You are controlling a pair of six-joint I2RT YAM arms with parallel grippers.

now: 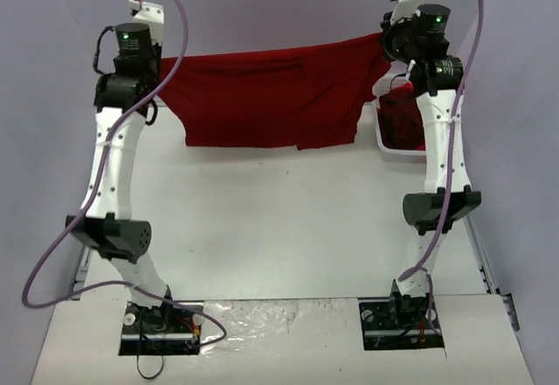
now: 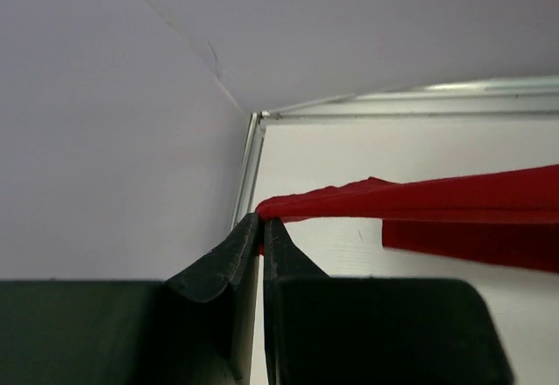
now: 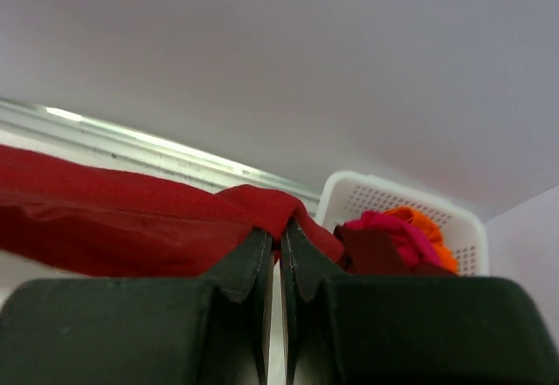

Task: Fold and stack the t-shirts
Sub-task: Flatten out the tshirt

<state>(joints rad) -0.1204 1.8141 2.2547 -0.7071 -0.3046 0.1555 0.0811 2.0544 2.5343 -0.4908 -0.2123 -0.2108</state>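
A dark red t-shirt (image 1: 271, 97) hangs stretched across the far side of the table, held up by its two top corners. My left gripper (image 2: 262, 221) is shut on the shirt's left corner (image 2: 288, 202); the cloth (image 2: 454, 202) runs away to the right. At the other end, my right gripper (image 3: 280, 235) is shut on the right corner of the same t-shirt (image 3: 131, 215), next to the basket. In the top view the left gripper (image 1: 155, 75) and right gripper (image 1: 386, 46) sit at the shirt's upper corners. More t-shirts (image 3: 406, 237), pink-red and orange, lie bunched in the basket.
A white plastic mesh basket (image 1: 384, 145) stands at the far right of the table, partly behind my right arm; its rim (image 3: 384, 189) shows in the right wrist view. The white table (image 1: 279, 228) extends below the shirt. Grey walls enclose the back and sides.
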